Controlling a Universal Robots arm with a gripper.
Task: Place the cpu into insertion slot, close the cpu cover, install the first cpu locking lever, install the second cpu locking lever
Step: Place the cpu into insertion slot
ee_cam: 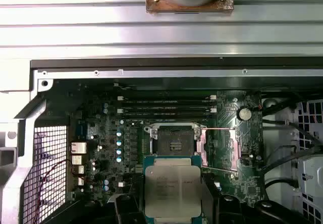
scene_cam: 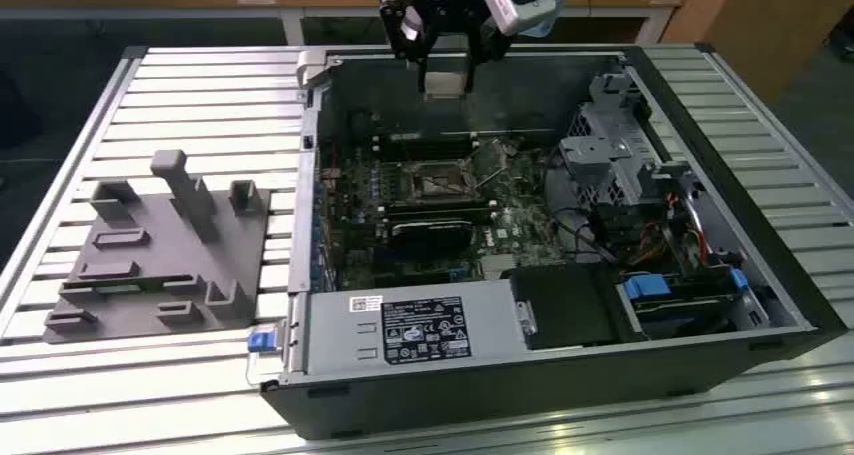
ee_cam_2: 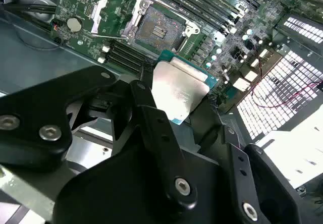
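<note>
Gripper [scene_cam: 446, 81] clamps one cpu [ee_cam: 172, 191], clear of one empty insertion slot [ee_cam_2: 159, 27]; one cpu cover [ee_cam_2: 110, 12] open.

An open computer case [scene_cam: 534, 390] sits on a slatted metal table [scene_cam: 200, 95], with a grey plastic fixture [scene_cam: 160, 255] beside it on the exterior view's left.

Exterior view: open case [scene_cam: 534, 380] on slatted table [scene_cam: 200, 85]. Fixture block [scene_cam: 160, 245] on table at case's 9 o'clock. Insertion slot [scene_cam: 434, 183] on board inside case. Power supply [scene_cam: 407, 330] at slot's 6 o'clock. Gripper [scene_cam: 445, 83] at slot's 12 o'clock, clamping cpu [ee_cam: 171, 189] clear above slot.
</note>
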